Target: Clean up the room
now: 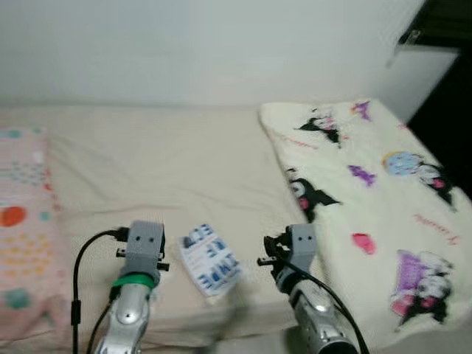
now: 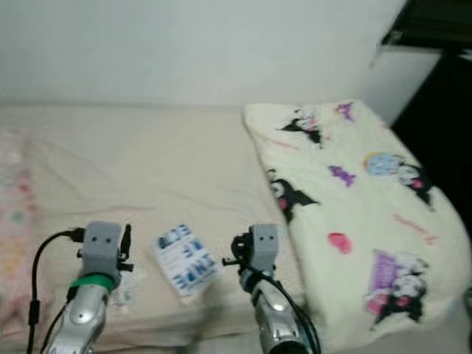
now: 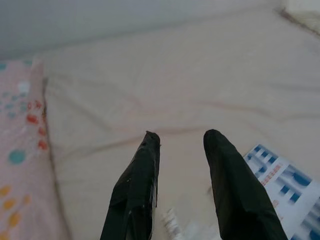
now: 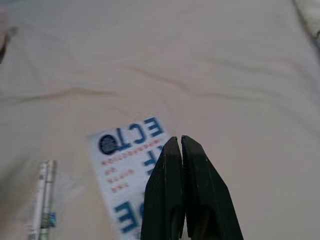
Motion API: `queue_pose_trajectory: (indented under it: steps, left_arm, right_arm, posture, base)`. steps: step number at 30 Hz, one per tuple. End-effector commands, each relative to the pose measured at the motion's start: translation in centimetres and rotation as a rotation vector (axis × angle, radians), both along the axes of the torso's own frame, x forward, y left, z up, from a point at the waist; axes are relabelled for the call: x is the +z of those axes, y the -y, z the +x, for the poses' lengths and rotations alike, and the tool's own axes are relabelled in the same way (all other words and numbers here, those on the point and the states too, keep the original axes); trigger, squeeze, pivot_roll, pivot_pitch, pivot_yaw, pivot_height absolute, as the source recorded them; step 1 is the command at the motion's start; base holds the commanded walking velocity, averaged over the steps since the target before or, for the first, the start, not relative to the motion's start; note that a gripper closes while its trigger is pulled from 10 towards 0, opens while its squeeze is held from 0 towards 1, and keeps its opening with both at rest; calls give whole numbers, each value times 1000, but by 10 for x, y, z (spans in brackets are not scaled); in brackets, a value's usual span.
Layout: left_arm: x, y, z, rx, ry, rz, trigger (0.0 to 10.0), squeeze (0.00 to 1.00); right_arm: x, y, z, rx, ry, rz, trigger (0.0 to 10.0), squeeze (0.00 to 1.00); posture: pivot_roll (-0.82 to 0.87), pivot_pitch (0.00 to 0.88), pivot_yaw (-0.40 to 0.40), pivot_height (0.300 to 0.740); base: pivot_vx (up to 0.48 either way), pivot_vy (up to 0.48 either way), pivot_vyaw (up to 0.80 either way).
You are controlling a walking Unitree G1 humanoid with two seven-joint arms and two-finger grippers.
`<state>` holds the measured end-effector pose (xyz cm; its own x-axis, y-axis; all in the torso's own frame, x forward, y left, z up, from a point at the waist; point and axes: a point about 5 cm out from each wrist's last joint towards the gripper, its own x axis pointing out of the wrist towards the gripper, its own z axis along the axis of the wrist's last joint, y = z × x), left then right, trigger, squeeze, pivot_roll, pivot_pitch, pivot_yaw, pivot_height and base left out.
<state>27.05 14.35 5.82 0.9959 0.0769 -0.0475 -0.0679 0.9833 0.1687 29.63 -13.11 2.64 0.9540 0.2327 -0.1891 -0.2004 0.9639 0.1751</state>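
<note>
A white packet with blue lettering [image 1: 211, 262] lies flat on the beige bed sheet [image 1: 169, 169], near the front edge, between my two arms. In the right wrist view my right gripper [image 4: 179, 140] is shut with nothing in it, hovering over the near part of the packet [image 4: 131, 165]. My left gripper [image 3: 182, 136] is open and empty above the sheet, with the packet [image 3: 285, 185] off to one side. A small clear wrapper [image 4: 42, 200] lies on the sheet beside the packet, just under the left fingers [image 3: 135, 190].
A cream blanket printed with cartoon characters [image 1: 369, 184] covers the bed's right side. A pink dotted cover [image 1: 22, 221] lies on the left. A white wall [image 1: 184, 44] runs behind the bed, and dark furniture [image 1: 446, 44] stands at the far right.
</note>
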Motion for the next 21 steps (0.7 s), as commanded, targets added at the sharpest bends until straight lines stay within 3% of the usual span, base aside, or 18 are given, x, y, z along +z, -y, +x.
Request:
queue_pose_trajectory:
  steps: [1, 4, 8, 21]
  left_arm:
    - [-4, 1, -3, -6, -23, 1, 10000, 0]
    - [-4, 1, -3, -8, -24, 2, 10000, 0]
    - [-5, 1, -3, -40, -41, 26, 10000, 0]
    - [-9, -3, -6, -27, -85, 34, 10000, 0]
  right_arm:
    - [-4, 4, -3, -15, -16, 0, 10000, 0]
    - [-4, 3, -3, -15, -17, 2, 10000, 0]
    - [-4, 2, -3, -15, -17, 6, 10000, 0]
    - [-6, 3, -6, -23, -18, 5, 10000, 0]
  posture:
    - [47, 48, -35, 740]
    - [50, 50, -33, 740]
    - [52, 52, -30, 740]
    - [49, 62, -24, 740]
  base:
    - [0, 431, 0]
    - [0, 435, 0]
    - [0, 0, 0]
    - [0, -480, 0]
